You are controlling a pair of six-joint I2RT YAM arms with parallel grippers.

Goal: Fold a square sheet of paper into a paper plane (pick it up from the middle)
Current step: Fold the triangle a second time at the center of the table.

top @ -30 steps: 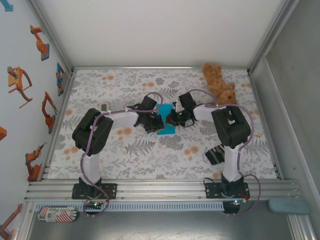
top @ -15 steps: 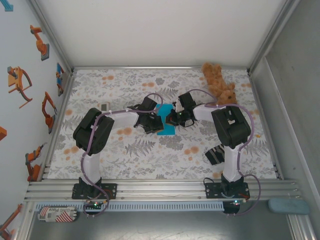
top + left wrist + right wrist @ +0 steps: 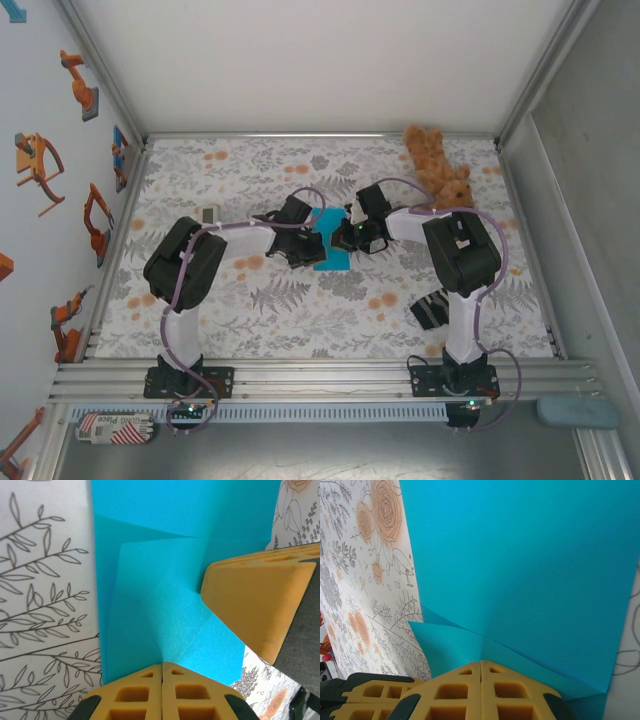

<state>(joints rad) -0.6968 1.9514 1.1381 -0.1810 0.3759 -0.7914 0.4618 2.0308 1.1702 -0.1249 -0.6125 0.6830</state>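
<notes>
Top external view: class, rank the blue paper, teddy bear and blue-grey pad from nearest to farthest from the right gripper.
From the right gripper:
1. Blue paper, at its tip, centre.
2. Teddy bear, far right corner.
3. Blue-grey pad, bottom right of the view.

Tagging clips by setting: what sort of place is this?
Probably a lab robot test cell: an aluminium-framed enclosure, a floral tablecloth spread over the work surface, and robot-arm stickers along the left side.
</notes>
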